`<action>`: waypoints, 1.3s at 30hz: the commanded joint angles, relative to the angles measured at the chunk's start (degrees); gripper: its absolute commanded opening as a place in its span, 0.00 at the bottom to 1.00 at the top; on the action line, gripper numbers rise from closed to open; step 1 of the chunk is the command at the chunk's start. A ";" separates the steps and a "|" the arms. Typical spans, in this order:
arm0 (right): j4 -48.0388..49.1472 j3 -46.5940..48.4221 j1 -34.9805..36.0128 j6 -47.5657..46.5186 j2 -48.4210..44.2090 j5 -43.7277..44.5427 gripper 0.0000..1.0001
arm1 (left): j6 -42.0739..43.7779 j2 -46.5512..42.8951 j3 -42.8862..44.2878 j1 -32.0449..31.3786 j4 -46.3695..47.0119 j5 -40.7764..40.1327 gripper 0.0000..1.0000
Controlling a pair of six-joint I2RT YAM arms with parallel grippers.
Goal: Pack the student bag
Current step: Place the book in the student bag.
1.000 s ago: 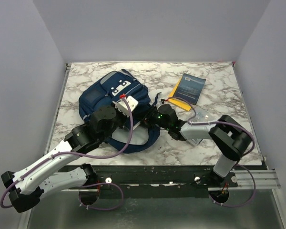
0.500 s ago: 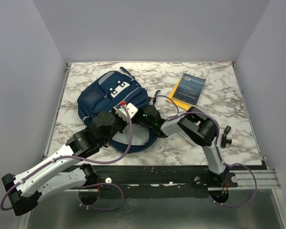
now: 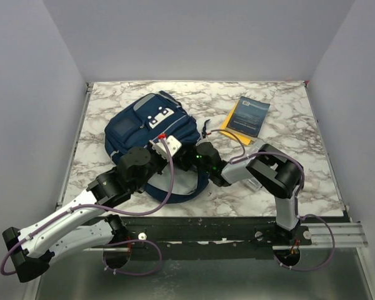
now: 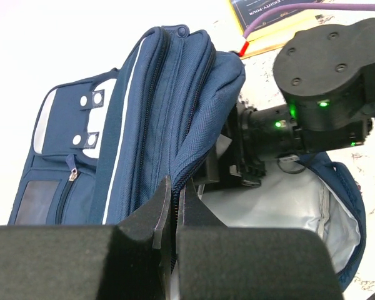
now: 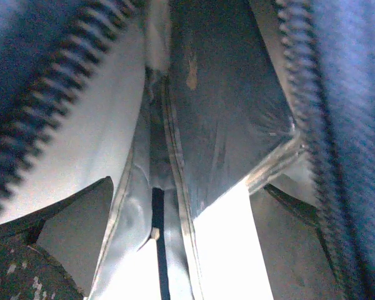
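The student bag (image 3: 151,122), a navy backpack with white buckle clips, lies at the table's left centre with its main zip open and pale lining (image 4: 287,200) showing. My left gripper (image 3: 160,145) is shut on the bag's upper zip edge (image 4: 173,199) and holds the flap up. My right gripper (image 3: 190,156) reaches into the opening (image 4: 237,164). In the right wrist view its fingers (image 5: 69,225) stand wide apart, open, with a clear plastic pouch (image 5: 225,125) lying between them against the lining. Zip teeth (image 5: 300,37) frame both sides.
A blue and yellow book (image 3: 249,115) lies flat to the right of the bag, its corner (image 4: 269,19) showing in the left wrist view. Purple cables (image 3: 169,181) loop over both arms. Grey walls (image 3: 37,94) close in the marble table (image 3: 287,100) on three sides.
The right gripper pushed left into the bag's opening, then its jaws spread wide around the pouch. Its elbow swung in from the right. The left gripper kept its hold on the zip edge.
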 commanded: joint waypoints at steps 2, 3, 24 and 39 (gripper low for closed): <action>2.33 -4.20 0.89 1.38 -3.31 0.97 0.88 | 0.42 -0.66 1.22 -0.21 6.45 -0.62 0.00; 1.64 -3.74 0.91 1.63 -2.96 1.04 0.88 | 0.32 -0.66 0.97 -0.20 6.49 -0.70 0.00; -33.23 -16.69 0.80 -28.70 -34.55 -3.37 0.94 | 0.30 1.97 1.49 -0.18 4.37 -4.95 0.00; -49.66 -15.82 -0.25 -41.56 -52.49 -6.44 0.92 | -1.52 5.47 2.75 -0.18 2.82 -5.24 0.00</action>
